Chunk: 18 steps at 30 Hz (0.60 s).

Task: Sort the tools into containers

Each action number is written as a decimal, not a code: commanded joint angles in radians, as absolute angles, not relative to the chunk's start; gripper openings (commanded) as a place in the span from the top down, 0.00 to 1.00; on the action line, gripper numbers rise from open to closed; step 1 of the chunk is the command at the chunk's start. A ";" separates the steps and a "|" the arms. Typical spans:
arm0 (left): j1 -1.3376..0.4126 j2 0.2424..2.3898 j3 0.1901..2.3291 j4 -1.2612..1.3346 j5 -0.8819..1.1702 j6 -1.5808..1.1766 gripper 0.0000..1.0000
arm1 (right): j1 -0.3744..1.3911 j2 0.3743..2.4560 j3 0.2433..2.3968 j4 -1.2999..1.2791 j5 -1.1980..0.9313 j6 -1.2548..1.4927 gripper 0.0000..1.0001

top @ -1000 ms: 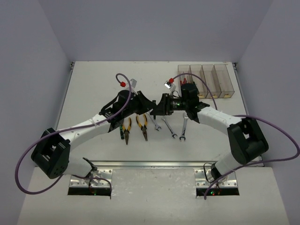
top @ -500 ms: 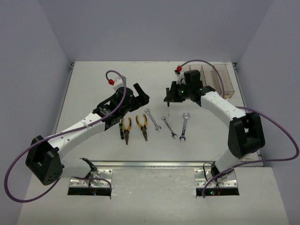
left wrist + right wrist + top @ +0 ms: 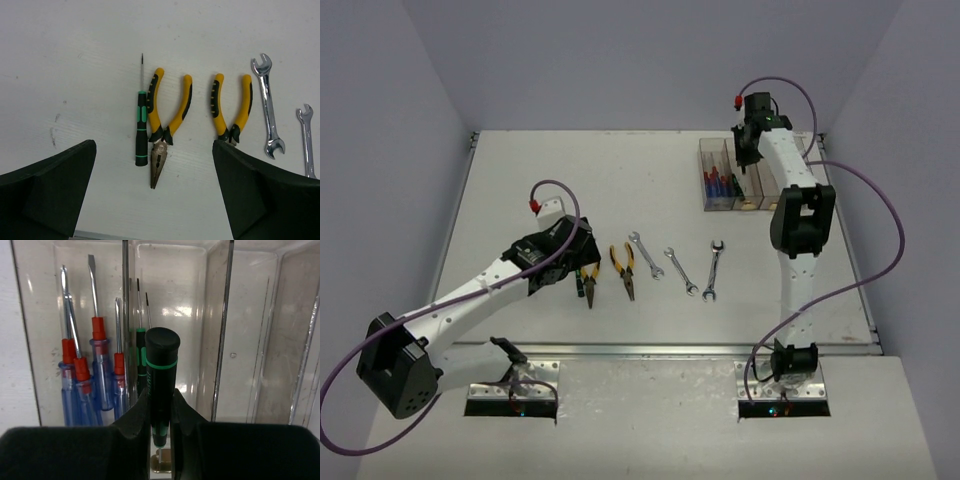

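Note:
My right gripper (image 3: 161,405) is shut on a green-and-black screwdriver (image 3: 161,365), held handle-first over the containers (image 3: 720,205) at the back right. The leftmost bin holds several blue-and-red screwdrivers (image 3: 95,375); the bin beside it holds another green-and-black screwdriver (image 3: 140,360). My left gripper (image 3: 155,200) stands open and empty above the table, near a green-and-black screwdriver (image 3: 142,127) and two yellow-handled pliers (image 3: 167,120) (image 3: 231,110). Three silver wrenches (image 3: 645,254) (image 3: 681,270) (image 3: 712,270) lie in a row to their right.
The right arm (image 3: 798,215) stretches upright along the right side and hides part of the bin row. The two bins (image 3: 280,340) further right show nothing inside. The table's metal front rail (image 3: 650,350) runs just behind the arm bases.
Both grippers met mid-table a second ago. The left one has opened and drawn back toward the near left. The right arm has swung to the back right with the screwdriver, over the bins.

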State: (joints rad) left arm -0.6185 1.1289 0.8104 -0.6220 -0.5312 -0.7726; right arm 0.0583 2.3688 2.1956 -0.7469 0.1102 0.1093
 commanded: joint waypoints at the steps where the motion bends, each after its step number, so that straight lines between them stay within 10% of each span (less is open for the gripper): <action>1: -0.554 1.117 0.783 -0.608 -0.512 -0.737 0.00 | 0.064 2.417 2.319 -0.825 0.203 0.039 0.60; 5: -0.491 1.153 0.746 -0.539 -0.441 -0.718 0.00 | 0.064 2.316 2.209 -0.793 0.192 0.084 0.37; 18: -0.460 1.312 0.687 -0.368 -0.391 -0.738 0.27 | 0.287 1.818 1.611 -0.674 0.009 0.213 0.35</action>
State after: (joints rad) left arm -0.4702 1.2847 0.6857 -0.4686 -0.4061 -0.7361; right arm 0.1737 1.9167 1.7703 -0.7733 0.0867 0.1757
